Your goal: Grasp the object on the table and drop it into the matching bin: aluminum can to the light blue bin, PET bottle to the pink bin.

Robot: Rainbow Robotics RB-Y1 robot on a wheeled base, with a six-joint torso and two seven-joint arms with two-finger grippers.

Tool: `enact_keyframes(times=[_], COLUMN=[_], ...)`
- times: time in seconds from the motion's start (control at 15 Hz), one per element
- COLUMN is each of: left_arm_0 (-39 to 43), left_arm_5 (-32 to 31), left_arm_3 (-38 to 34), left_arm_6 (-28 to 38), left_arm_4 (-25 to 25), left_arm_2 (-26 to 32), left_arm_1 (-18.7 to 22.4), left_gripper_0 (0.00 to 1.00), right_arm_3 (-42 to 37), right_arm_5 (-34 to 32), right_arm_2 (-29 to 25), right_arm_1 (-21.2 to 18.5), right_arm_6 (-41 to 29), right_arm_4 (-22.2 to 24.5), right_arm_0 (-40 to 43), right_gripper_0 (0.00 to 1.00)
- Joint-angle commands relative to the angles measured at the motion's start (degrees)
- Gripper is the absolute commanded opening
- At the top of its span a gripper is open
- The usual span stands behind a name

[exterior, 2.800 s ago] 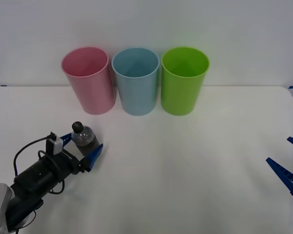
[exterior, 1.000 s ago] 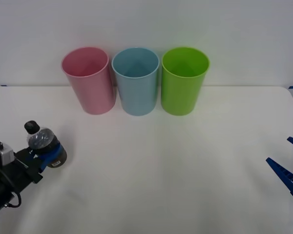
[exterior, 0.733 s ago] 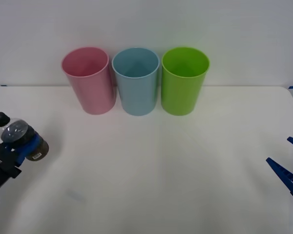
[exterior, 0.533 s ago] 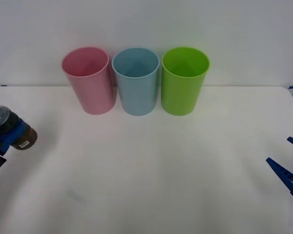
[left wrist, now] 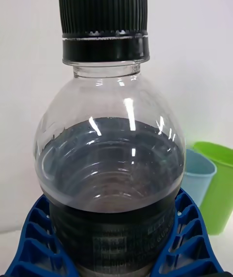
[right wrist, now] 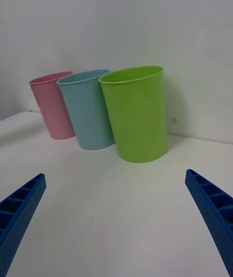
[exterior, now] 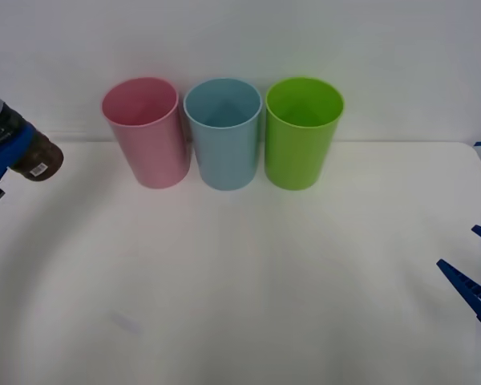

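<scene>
The white desk [exterior: 248,273] spreads wide across the front view. At its far edge three tall bins stand in a close row: the pink bin [exterior: 147,135] on the robot's left, the light blue bin [exterior: 224,135] in the middle, and a lime green bin [exterior: 301,135] on the right. The right wrist view looks at the same row from the green end, with the lime green bin [right wrist: 138,114] nearest, the light blue bin [right wrist: 90,109] behind it and the pink bin [right wrist: 53,106] farthest.

The left end effector [exterior: 0,148] is at the left edge of the front view, raised off the desk and to the left of the pink bin. Its blue ribbed fingers [left wrist: 36,238] are clamped around the dark lower body of the PET bottle [left wrist: 109,170], whose black cap points away from the wrist. From the front, the PET bottle [exterior: 32,159] is tilted.

The right end effector [right wrist: 116,219] is held raised at the desk's right edge, its fingers spread wide apart and holding nothing.
</scene>
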Motion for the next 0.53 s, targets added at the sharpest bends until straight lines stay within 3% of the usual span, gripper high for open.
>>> enact_keyframes(times=[0.07,0.33,0.53], left_arm_0=[-4.52,-11.46,-18.06], left_arm_5=[5.29,12.49,13.46], left_arm_3=[0.01,1.5,6.87], left_arm_6=[2.28,3.34,3.43], left_arm_4=[-1.02,-4.27,-7.61], left_arm_2=[-2.82,-8.09,-11.17], left_arm_1=[1.4,1.93,1.93], left_gripper_0=[0.0,0.0,0.0], right_arm_3=[0.0,0.0,0.0], right_arm_5=[0.0,0.0,0.0], right_arm_2=[0.0,0.0,0.0], right_arm_1=[0.0,0.0,0.0], right_arm_6=[0.0,0.0,0.0], right_arm_4=[0.0,0.0,0.0], right_arm_0=[0.0,0.0,0.0], right_gripper_0=[1.0,1.0,1.0])
